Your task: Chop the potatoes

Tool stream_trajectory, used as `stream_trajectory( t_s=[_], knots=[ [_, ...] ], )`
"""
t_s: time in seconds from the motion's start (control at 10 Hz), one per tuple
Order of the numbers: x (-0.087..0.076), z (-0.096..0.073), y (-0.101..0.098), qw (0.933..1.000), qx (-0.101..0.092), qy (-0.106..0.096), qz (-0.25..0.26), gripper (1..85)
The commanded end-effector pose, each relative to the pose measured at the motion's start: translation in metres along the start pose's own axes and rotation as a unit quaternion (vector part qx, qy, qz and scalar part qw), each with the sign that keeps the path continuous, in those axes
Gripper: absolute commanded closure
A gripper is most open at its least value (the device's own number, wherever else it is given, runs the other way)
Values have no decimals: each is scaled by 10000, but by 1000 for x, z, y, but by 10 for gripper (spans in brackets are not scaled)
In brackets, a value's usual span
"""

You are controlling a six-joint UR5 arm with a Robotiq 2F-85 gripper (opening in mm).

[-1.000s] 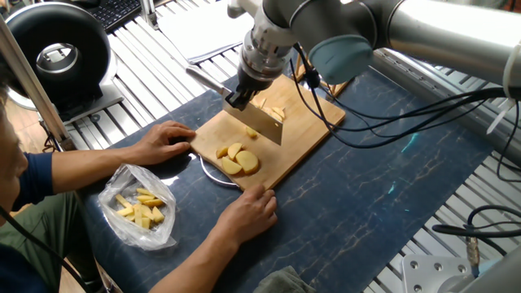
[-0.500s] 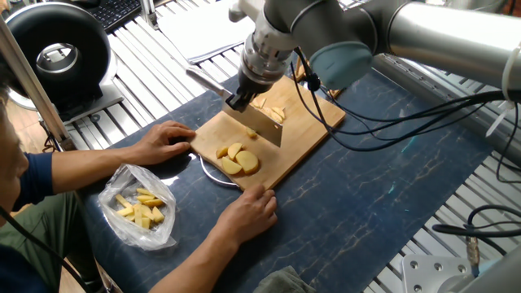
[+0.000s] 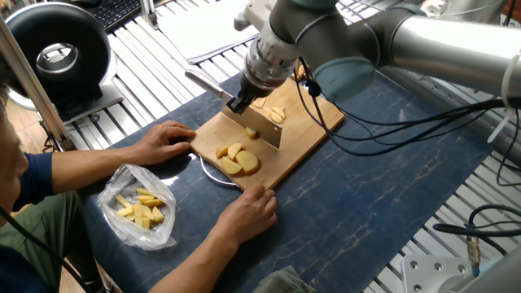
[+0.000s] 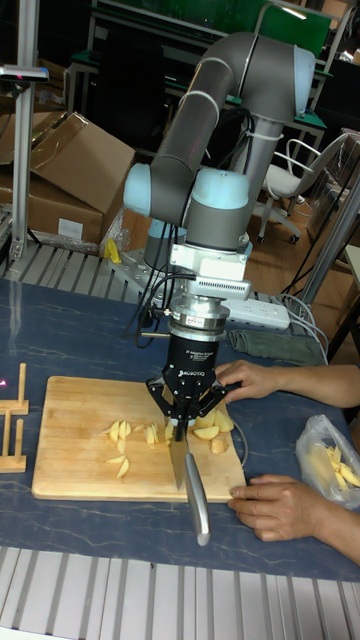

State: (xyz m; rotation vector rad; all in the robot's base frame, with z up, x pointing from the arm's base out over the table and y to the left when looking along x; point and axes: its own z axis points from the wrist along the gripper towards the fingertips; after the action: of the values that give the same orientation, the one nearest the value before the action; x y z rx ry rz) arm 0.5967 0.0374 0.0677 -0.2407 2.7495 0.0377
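Claw [image 3: 239, 103] clenched on the knife [image 3: 254, 124] has crept slightly down over the last second, blade edge on the cutting board [image 3: 303, 130] between cut slices and the uncut potatoes [image 3: 237, 159]; I judge a stroke ended, chunks remaining.

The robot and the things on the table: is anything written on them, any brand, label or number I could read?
Gripper: white print on its black body, reading ROBOTIQ.
Robot arm, cutting board, knife, plastic bag: no text visible.
Nothing else in either view can be read.
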Motion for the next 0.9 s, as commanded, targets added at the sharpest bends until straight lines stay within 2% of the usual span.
stream_trajectory(
  t_s=[0.0, 0.1, 0.2, 0.3, 0.8],
  knots=[
    [7, -41, -3, 9992, -84, 377, -46, 847],
    [1, -48, 5, 9989, -121, 439, 80, 847],
    [-4, -46, 12, 9989, -208, 400, 143, 847],
    [-6, -46, 12, 9989, -151, 410, 138, 847],
    [-10, -35, 12, 9993, -106, 333, 166, 847]
  ],
)
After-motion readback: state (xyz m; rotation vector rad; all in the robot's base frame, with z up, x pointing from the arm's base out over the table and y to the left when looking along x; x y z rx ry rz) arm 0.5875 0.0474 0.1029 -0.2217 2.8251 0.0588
